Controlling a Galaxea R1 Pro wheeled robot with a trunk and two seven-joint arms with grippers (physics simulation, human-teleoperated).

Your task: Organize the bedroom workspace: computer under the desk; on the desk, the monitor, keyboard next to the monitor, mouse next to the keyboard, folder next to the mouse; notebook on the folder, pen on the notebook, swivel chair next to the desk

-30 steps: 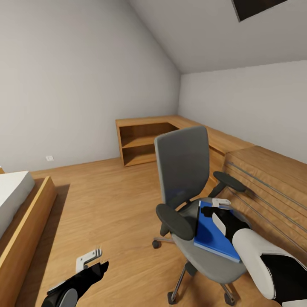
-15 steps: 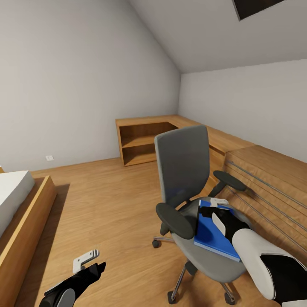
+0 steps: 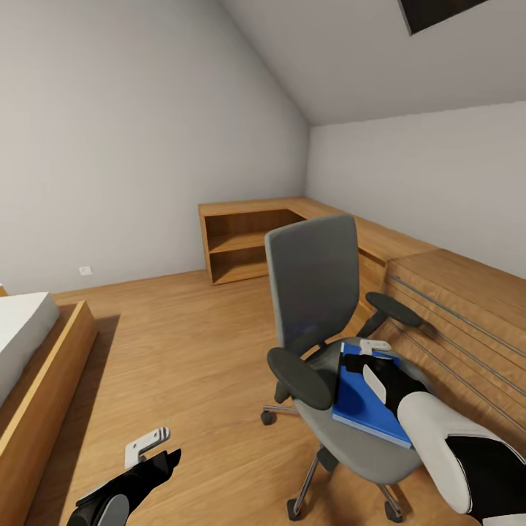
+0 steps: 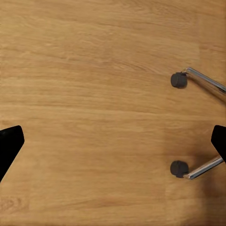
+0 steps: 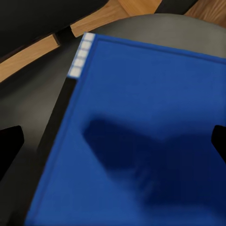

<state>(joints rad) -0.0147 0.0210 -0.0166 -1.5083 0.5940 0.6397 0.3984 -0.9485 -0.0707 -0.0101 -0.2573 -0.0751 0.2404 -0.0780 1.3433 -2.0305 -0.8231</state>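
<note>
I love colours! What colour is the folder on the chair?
Bright blue folder, clearest in the right wrist view.

Attic bedroom — bed (image 3: 29, 351), sloped ceiling (image 3: 351, 51), oak shelving (image 3: 245, 245).

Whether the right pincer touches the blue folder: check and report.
Cannot tell. Head view: the right pincer overlaps the folder. Right wrist view: its shadow lies on the cover, yet no contact or gap shows plainly.
</note>
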